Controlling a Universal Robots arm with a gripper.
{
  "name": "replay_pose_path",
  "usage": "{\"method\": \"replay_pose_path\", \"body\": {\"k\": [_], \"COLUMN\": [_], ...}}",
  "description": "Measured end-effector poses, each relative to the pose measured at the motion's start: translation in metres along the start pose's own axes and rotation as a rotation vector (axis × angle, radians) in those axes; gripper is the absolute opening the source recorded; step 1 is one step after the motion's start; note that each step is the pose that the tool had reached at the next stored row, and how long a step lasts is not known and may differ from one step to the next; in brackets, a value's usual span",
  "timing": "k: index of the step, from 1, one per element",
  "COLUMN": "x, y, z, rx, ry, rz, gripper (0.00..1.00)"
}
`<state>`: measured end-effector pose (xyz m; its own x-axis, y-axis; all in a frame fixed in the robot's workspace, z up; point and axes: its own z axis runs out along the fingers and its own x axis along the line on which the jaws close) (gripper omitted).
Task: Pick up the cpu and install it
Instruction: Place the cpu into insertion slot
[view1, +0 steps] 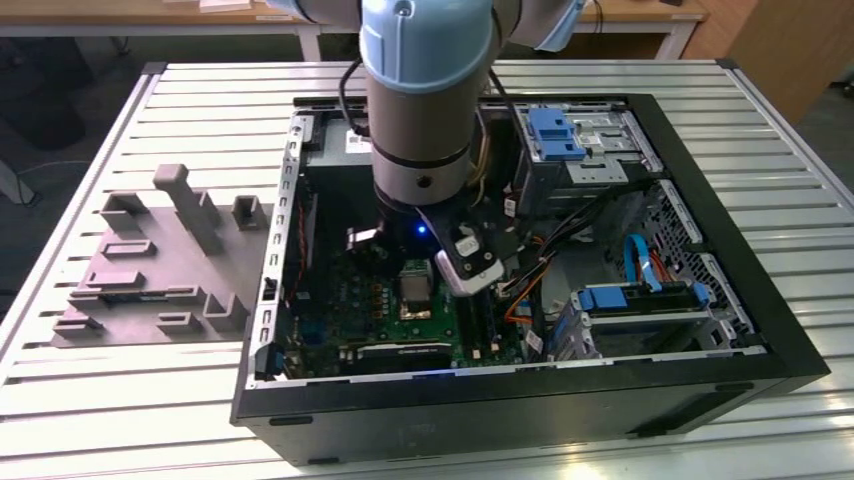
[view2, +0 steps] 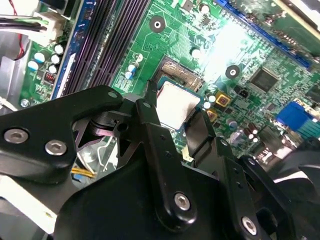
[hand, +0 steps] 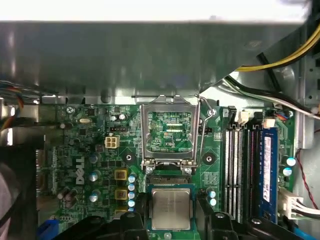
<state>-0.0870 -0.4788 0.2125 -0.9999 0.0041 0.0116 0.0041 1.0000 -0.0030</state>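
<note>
slatted metal table (view1: 120, 400), pale grey, wooden furniture behind it.

item 1: computer case (view1: 534, 410), black, lying on its side with the panel off. contents:
- green motherboard (hand: 85, 150) on the case floor.
- socket (hand: 171, 179) near the middle of the board; its silver load frame (hand: 144, 135) is swung up and open, standing just beside the socket.
- memory slots (hand: 235, 170) just beside the socket, one carrying a blue-labelled stick (hand: 267, 170).
- drive bays with blue latches (view1: 554, 135) and a blue caddy (view1: 621, 298), well apart from the socket toward the exterior view's right.
- yellow and black cables (hand: 280, 57) running past the memory side of the socket.

item 2: cpu (hand: 171, 209), pale metal top, level, directly over the socket. in both wrist views a dark strip of socket shows uncovered past one edge of the chip. whether it is seated cannot be told.

item 3: gripper (hand: 172, 210), black, reaching down into the case on the arm (view1: 420, 110). its fingers (view2: 152, 120) sit against opposite edges of the cpu, pinching it.

item 4: grey moulded fixture tray (view1: 147, 270), outside the case, well apart from the socket toward the exterior view's left.
</note>
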Motion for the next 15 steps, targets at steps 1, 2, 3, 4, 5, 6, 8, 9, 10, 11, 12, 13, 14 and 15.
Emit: {"method": "replay_pose_path", "body": {"k": [1, 2, 3, 4, 5, 6, 8, 9, 10, 11, 12, 13, 14, 15], "x": [0.0, 0.0, -0.0001, -0.0001, -0.0001, -0.0001, -0.0001, 0.0, 0.0001, 0.0002, 0.0002, 0.0002, 0.0002, 0.0002], "y": [-0.0001, -0.0002, -0.0002, -0.0002, -0.0003, -0.0002, -0.0002, -0.0002, -0.0006, -0.0011, -0.0014, -0.0015, -0.0016, -0.0016], "z": [0.0017, 0.0028, 0.0037, 0.0037, 0.0037, 0.0037, 0.0044, 0.0055, 0.0068, 0.0084, 0.01, 0.0114, 0.0127, 0.0135], "rx": [0.0002, 0.0013, 0.0022, 0.0029, 0.0029, 0.0029, 0.0025, 0.0025, 0.0027, 0.0027, 0.0026, 0.0025, 0.0026, 0.0026], "ry": [0.0, 0.0001, 0.0, 0.0002, 0.0001, 0.0001, 0.0, 0.0006, 0.001, 0.0012, 0.0013, 0.0013, 0.0015, 0.0015], "rz": [0.0, 0.0, 0.0, 0.0, 0.0, 0.0, 0.0, -0.001, -0.003, -0.007, -0.009, -0.01, -0.01, -0.01], "gripper": [0.47, 0.47, 0.47, 0.47, 0.47, 0.47, 0.47, 0.47, 0.47, 0.47, 0.47, 0.47, 0.47, 0.47]}}
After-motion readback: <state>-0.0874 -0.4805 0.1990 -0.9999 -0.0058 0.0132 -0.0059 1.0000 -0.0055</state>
